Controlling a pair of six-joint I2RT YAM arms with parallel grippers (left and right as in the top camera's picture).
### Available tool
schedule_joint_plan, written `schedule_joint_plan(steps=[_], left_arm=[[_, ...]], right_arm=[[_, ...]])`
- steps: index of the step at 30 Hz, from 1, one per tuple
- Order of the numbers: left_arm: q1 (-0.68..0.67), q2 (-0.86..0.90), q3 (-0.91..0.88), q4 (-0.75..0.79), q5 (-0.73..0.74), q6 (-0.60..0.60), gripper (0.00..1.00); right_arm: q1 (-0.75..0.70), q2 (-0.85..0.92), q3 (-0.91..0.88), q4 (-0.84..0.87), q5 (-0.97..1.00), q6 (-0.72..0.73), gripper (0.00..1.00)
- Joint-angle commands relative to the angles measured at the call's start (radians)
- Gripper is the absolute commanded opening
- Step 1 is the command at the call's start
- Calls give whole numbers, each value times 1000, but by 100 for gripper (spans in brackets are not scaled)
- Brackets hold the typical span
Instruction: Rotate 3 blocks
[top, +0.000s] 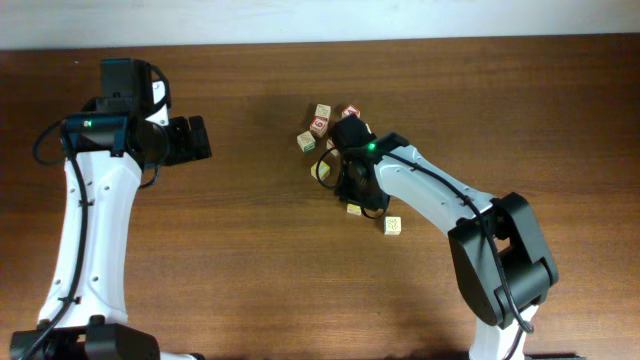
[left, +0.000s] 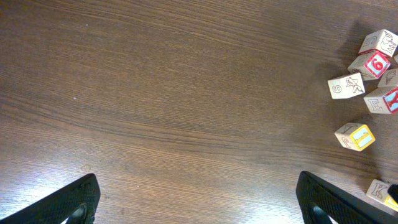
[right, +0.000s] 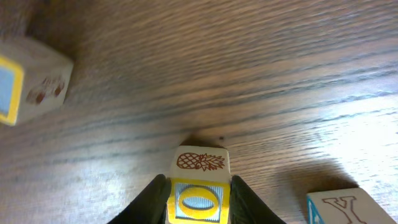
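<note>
Right gripper (right: 199, 185) pinches the yellow block (right: 200, 163) at bottom centre of its wrist view, "O" face up, so a rotate step looks in hand. Next likely needs a wrist twist, then release flat on the table (right: 249, 74). Other blocks (top: 320, 125) sit upper centre overhead; left gripper (left: 199, 206) spread wide, empty, upper left

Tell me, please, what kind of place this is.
Probably a robot lab or test bench: a white left arm and right arm at a bare wooden table, wooden alphabet blocks scattered on it, the right tool closed on a yellow-faced block.
</note>
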Motion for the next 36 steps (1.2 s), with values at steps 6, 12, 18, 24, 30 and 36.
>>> schedule_joint_plan(steps=[6, 12, 18, 24, 30, 36], left_arm=[[7, 3, 17, 1, -6, -13, 99], [7, 3, 17, 1, -6, -13, 99], [7, 3, 17, 2, -6, -13, 99], [7, 3, 17, 2, -6, -13, 99], [7, 3, 17, 1, -6, -13, 99], [7, 3, 17, 1, -6, -13, 99]], right_arm=[[-45, 8, -6, -167, -105, -274, 31], [-101, 8, -6, -210, -43, -274, 42], [-100, 7, 200, -229, -74, -337, 54], [14, 109, 216, 280, -19, 16, 55], [39, 203, 216, 219, 14, 73, 49], [36, 203, 216, 82, -82, -203, 40]])
